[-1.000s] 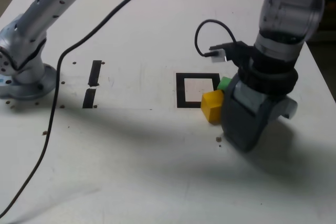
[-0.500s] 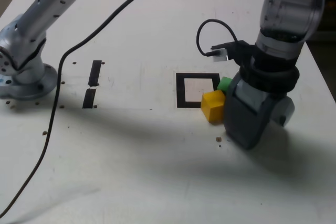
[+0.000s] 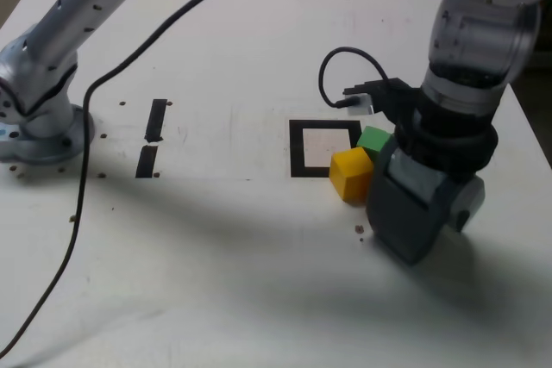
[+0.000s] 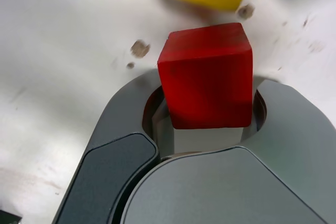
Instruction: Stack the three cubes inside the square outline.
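The gripper [image 4: 207,124] is clamped on the red cube [image 4: 206,77], low and right in the exterior frame. The outline [image 3: 324,148] lies up and to the left, its centre bare. The yellow cube [image 3: 350,173] touches its lower-right corner, green cube [image 3: 373,140] just right, so both stand between.

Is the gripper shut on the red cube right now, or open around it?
Shut on it. In the wrist view the gripper has both jaws pressed against the red cube, no gap either side.
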Controlling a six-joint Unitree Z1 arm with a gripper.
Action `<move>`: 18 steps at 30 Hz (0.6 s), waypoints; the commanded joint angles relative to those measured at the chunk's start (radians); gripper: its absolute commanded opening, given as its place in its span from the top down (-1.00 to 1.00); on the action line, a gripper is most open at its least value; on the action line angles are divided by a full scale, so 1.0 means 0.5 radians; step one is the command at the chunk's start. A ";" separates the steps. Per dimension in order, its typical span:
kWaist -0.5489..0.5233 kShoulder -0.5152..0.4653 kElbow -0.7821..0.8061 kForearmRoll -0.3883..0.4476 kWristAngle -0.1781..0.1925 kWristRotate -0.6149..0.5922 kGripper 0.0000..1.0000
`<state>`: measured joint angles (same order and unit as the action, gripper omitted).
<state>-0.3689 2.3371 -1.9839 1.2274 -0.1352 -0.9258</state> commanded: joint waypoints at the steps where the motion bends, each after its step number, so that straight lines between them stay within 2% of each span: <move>1: -0.023 -0.040 -0.031 0.009 0.000 -0.026 0.52; 5: -0.073 -0.062 -0.081 0.049 0.009 -0.080 0.52; 8: -0.112 -0.096 -0.119 0.122 0.044 -0.122 0.52; 13: -0.160 -0.213 -0.132 0.269 0.153 -0.134 0.52; 18: -0.167 -0.411 -0.007 0.370 0.277 0.001 0.52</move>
<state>-0.4516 2.1516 -1.9957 1.4100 0.0003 -0.9319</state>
